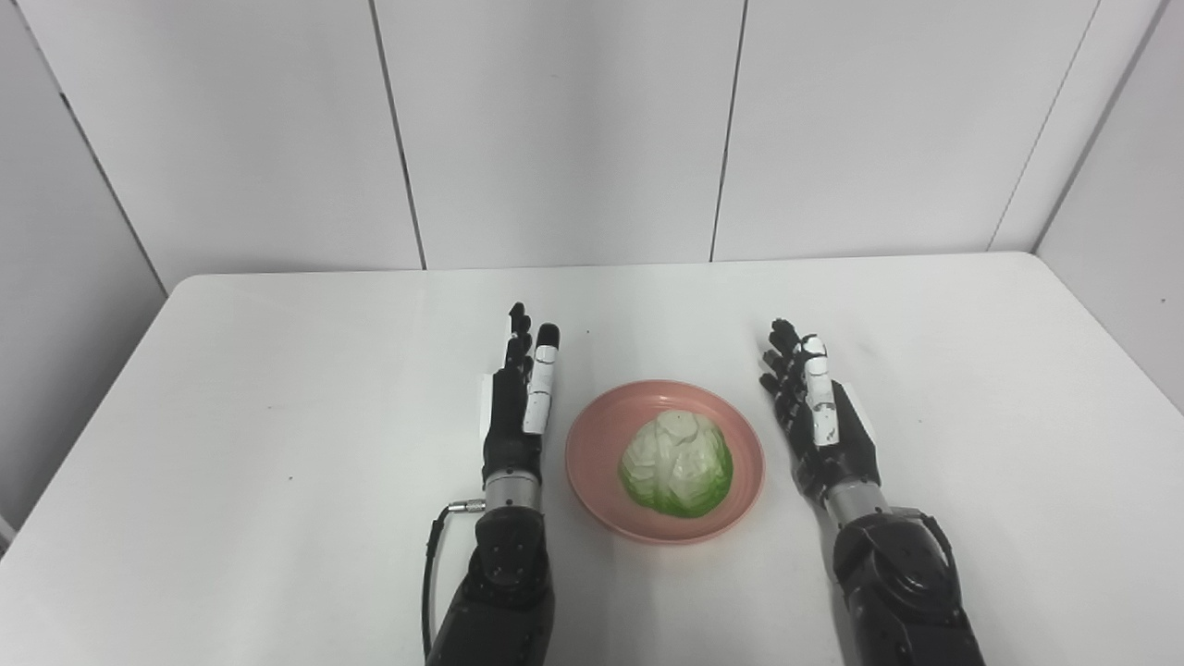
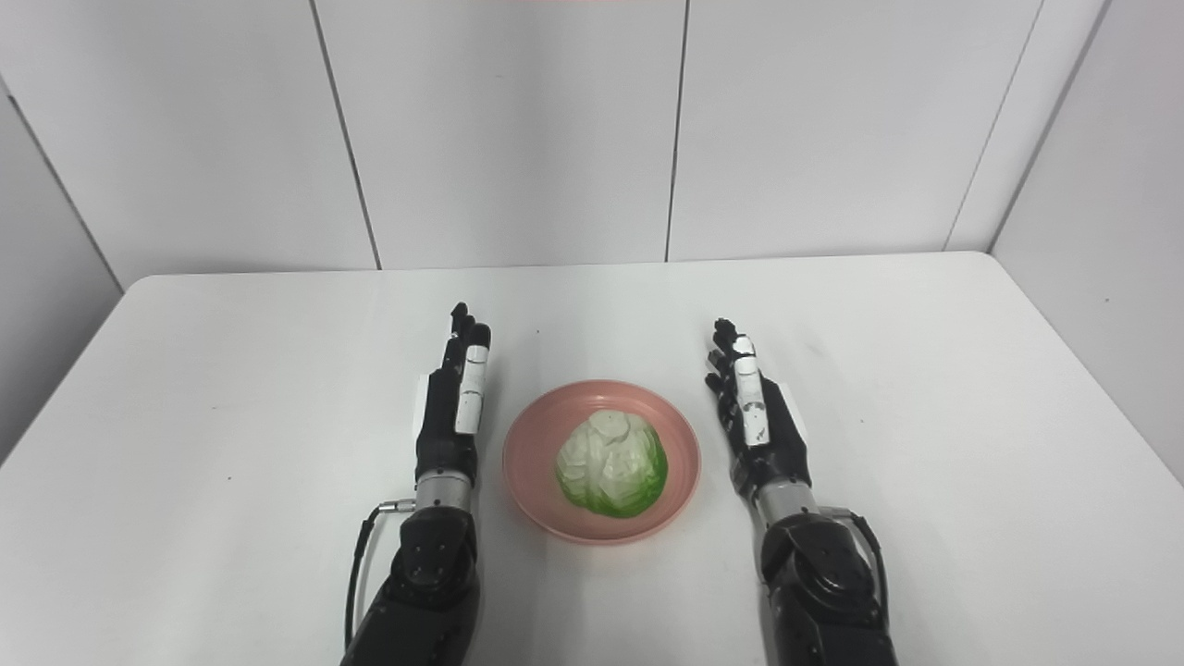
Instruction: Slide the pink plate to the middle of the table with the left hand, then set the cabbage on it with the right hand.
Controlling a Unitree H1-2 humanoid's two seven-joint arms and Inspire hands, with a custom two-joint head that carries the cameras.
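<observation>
You have the cabbage [image 1: 677, 463] sitting in the pink plate [image 1: 592, 462], a little toward its near side, and the plate lies near the middle of the white table [image 1: 277, 416]. Your left hand [image 1: 520, 400] rests just beside the plate's left rim with fingers stretched out and holding nothing. Your right hand [image 1: 819, 413] lies near the right rim, likewise spread and empty.
</observation>
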